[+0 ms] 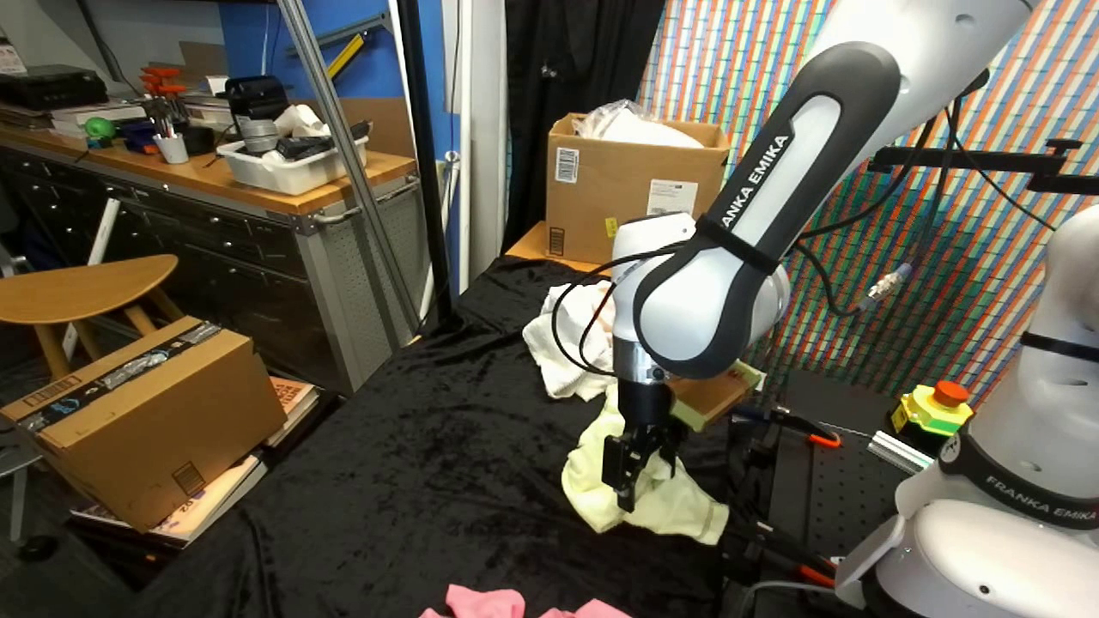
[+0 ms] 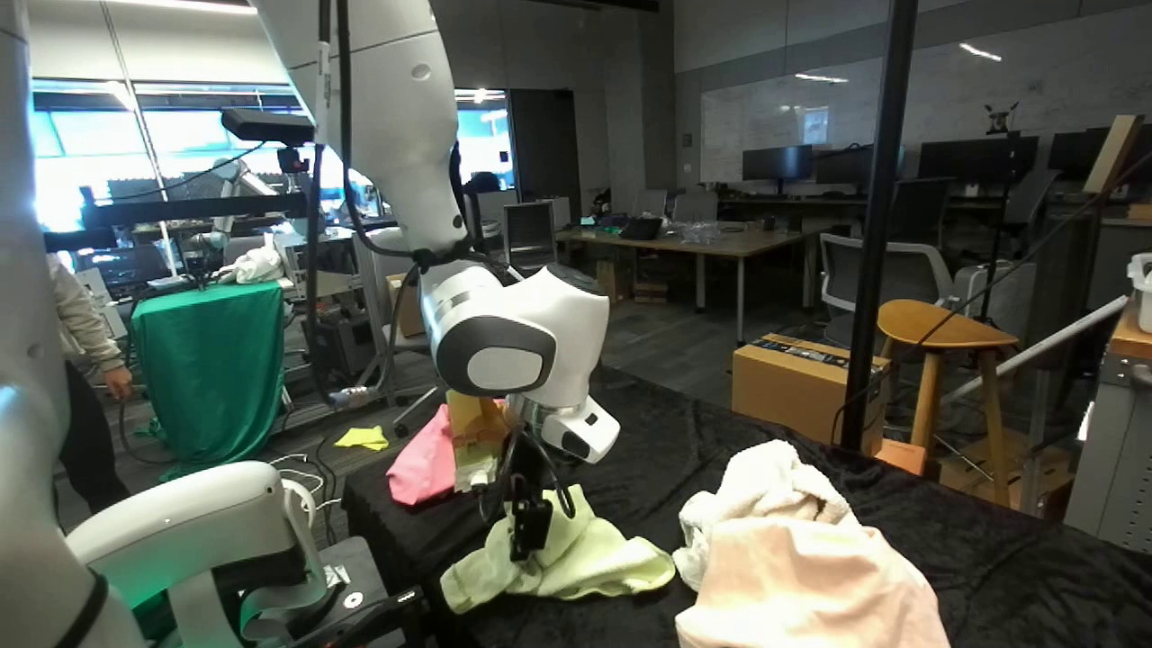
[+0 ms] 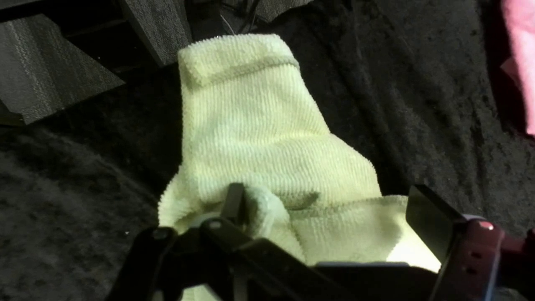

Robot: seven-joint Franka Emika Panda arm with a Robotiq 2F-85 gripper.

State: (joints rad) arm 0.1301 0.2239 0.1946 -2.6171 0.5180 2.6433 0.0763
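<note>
A released tool (image 3: 332,207) over a crumpled yellow towel (image 3: 259,146)

In an exterior view, a cardboard box (image 1: 185,429) with dark printed tape (image 1: 129,374); the velvety black tabletop (image 1: 412,481); a bunched white towel (image 1: 554,339); a carton (image 1: 627,193) bearing a barcode label (image 1: 567,165); the ribbed, hemmed yellow towel, lying on the tabletop below the tool, whose jaws stand far apart, gripping nothing; the arm (image 1: 777,184), showing "ANKA EMIKA"; a dark band (image 1: 1039,499) reading "FRANKA EMIKA".

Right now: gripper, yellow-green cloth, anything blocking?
Gripper open, down at the yellow-green cloth. Cloth unheld, rumpled, fold showing between the fingers. Nothing else seen between them; brown box nearby.
</note>
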